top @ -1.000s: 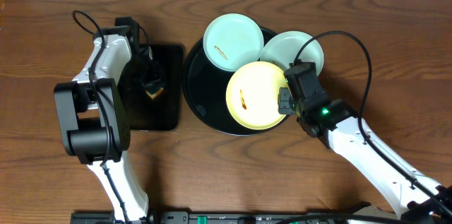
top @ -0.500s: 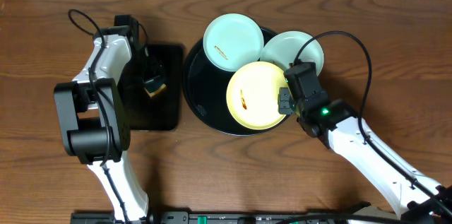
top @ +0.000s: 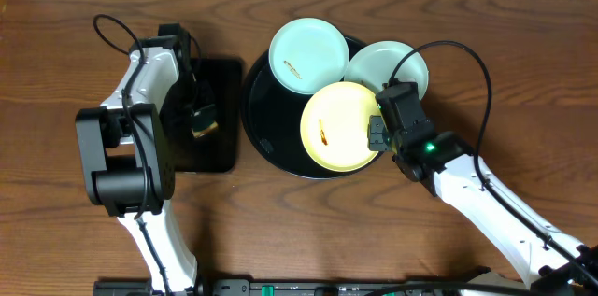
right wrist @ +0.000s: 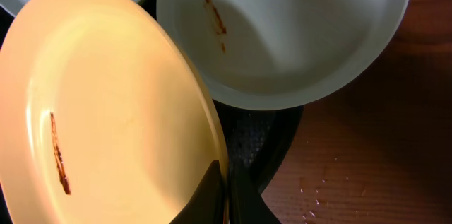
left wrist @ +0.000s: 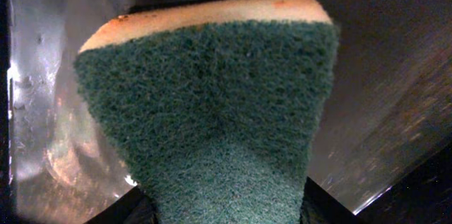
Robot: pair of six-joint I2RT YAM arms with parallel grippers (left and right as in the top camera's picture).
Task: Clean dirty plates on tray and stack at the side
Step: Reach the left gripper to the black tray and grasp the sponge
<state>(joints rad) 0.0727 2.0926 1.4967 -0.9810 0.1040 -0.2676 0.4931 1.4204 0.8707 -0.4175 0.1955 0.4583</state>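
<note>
Left fingers (top: 199, 109) narrowed, pinching the sponge (left wrist: 212, 111).

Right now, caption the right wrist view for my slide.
Right hand grips the smeared yellow plate by its rim, beside a smeared mint plate, black tray beneath.

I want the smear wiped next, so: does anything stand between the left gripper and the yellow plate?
Nothing visible does. Between the left gripper, over the small tray, and the yellow plate lies only bare round tray. The right gripper pinches the plate's opposite rim.
</note>
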